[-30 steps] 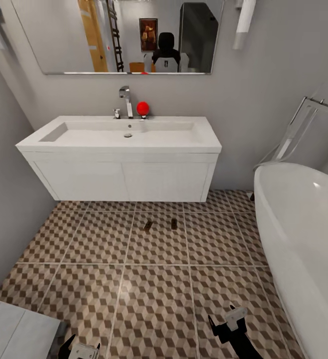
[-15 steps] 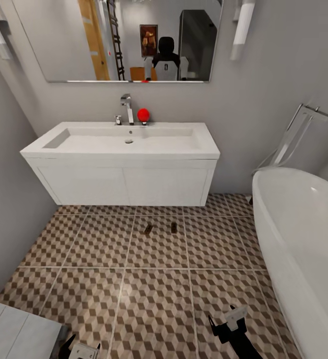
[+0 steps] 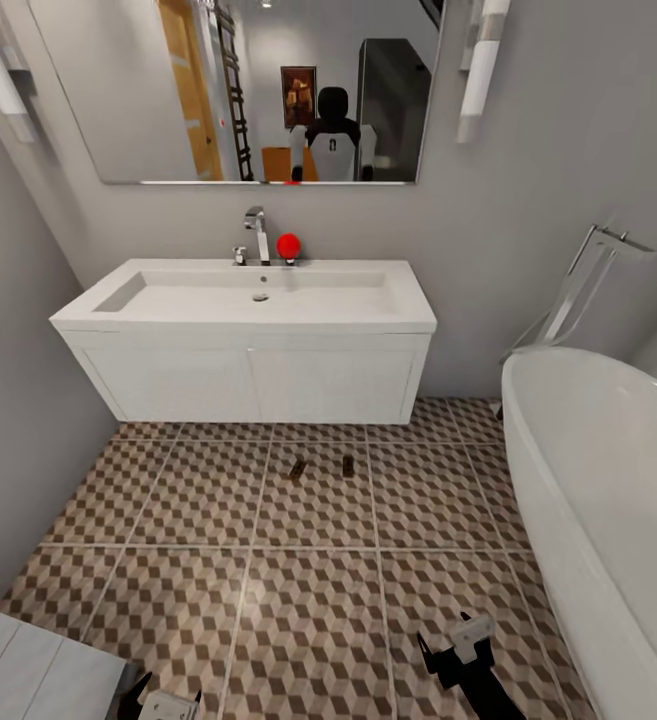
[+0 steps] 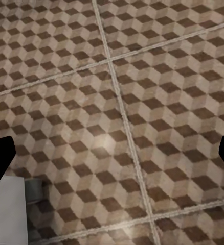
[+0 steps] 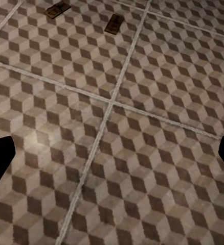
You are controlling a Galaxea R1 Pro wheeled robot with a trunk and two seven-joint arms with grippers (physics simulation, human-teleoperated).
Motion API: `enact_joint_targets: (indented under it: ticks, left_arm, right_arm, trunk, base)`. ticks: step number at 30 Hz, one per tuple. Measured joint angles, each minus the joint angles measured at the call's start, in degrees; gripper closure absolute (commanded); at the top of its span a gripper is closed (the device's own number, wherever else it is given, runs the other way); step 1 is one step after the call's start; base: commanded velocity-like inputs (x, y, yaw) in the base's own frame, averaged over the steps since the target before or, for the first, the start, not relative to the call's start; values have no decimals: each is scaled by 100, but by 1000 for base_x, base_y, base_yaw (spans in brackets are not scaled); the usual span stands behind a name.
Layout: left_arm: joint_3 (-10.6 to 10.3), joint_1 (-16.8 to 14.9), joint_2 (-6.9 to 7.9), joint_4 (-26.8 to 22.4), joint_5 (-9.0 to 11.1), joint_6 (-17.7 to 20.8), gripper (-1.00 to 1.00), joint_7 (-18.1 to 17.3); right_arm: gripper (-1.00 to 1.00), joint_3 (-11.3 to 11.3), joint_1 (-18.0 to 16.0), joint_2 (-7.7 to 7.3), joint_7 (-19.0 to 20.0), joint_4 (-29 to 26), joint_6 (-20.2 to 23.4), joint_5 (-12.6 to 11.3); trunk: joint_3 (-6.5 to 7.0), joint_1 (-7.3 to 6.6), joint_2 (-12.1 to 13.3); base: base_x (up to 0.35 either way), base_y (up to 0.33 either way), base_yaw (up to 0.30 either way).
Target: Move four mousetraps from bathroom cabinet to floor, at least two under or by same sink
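Right now two mousetraps lie on the bathroom floor (image 3: 308, 620) near the middle of the head view, one (image 3: 296, 468) to the left and the other (image 3: 348, 465) just right of it, apart from each other and just in front of the sink (image 3: 248, 300). Both traps sit at the upper edge of the right wrist picture (image 5: 58, 9) (image 5: 114, 23). At lower right, the right gripper (image 3: 458, 648) hangs over the tiles with jaws apart and empty. At the bottom left edge, the left gripper (image 3: 166, 700) also has its jaws spread, beside a white unit (image 3: 28, 670). A bathtub (image 3: 608, 480) fills the right side
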Motion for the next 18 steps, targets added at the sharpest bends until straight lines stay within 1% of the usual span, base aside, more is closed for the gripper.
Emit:
enact_joint_targets:
  ticks: [18]
  left_arm:
    - [0, 17, -12, 0, 0, 13, -100, 0]
  right_arm:
    - [-100, 0, 0, 0, 0, 0, -3, 0]
  trunk:
    - [483, -395, 722]
  base:
    - [0, 0, 0]
